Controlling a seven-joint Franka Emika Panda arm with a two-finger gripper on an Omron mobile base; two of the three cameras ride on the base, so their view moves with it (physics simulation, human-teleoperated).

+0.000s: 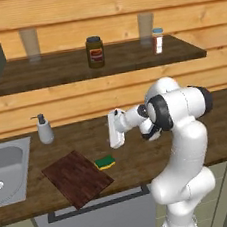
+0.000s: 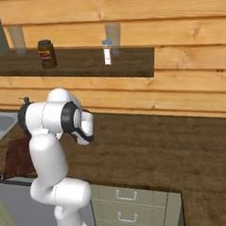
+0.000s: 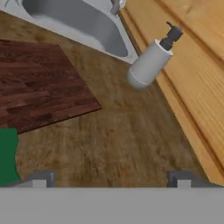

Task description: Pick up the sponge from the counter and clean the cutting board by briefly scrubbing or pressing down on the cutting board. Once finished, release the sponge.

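Note:
The green-topped sponge (image 1: 105, 162) lies on the dark wooden counter (image 1: 141, 155), touching the right edge of the reddish-brown cutting board (image 1: 77, 178). My gripper (image 1: 118, 142) hangs above the counter just behind and to the right of the sponge, apart from it. In the hand view its fingertips (image 3: 41, 178) stand wide apart, so the gripper (image 3: 110, 179) is open with nothing between them. That view has the sponge (image 3: 8, 155) at the left edge and the cutting board (image 3: 39, 83) at upper left. The board's corner (image 2: 18, 158) peeks out behind my arm in the right base view.
A grey soap dispenser (image 1: 45, 129) stands by the wooden wall, right of the steel sink (image 1: 6, 169). It appears ahead of the hand too (image 3: 151, 63), with the sink (image 3: 74, 22) beyond. A shelf (image 1: 54, 67) above carries a dark jar (image 1: 95, 52) and a small bottle (image 1: 158, 40).

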